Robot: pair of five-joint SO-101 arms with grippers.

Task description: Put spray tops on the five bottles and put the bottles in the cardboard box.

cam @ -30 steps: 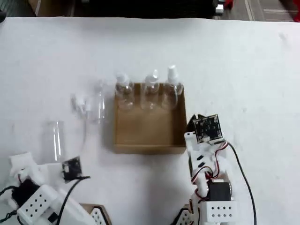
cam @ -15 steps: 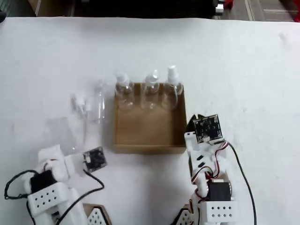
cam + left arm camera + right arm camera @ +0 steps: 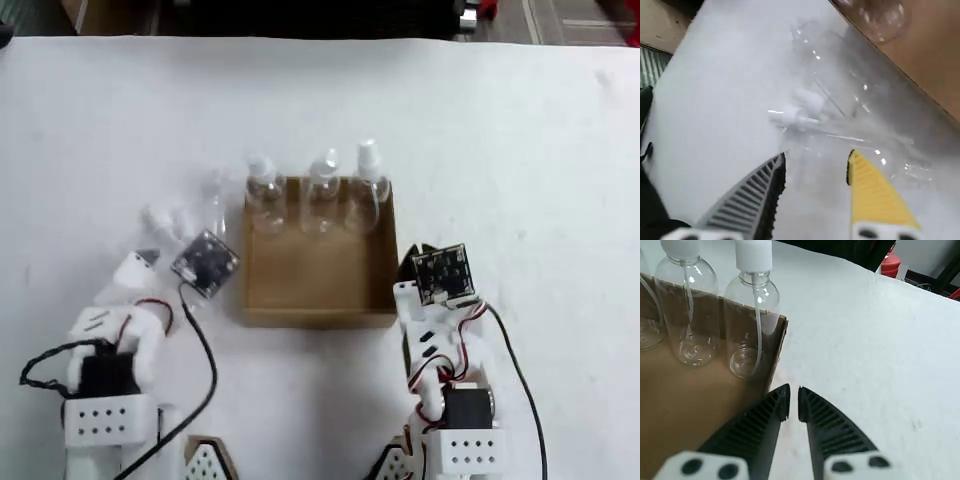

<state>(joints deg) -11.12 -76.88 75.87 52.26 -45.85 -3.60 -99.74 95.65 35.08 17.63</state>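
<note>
We find the left gripper holding a clear, uncapped bottle. Two loose spray tops lie on the table just ahead of its fingertips, and another uncapped bottle sits just beyond them, beside the cardboard box. The right gripper is all but closed, with only a slit between its fingers, and it is empty; its tips sit close to the box's outer wall near a corner. In our judgement, the light, clear bottle beside the box may tip or skid if the left gripper clips it, and the right tips could nudge the box. Count: three capped bottles stand in the box; two uncapped bottles and two loose spray tops are confirmed.
</note>
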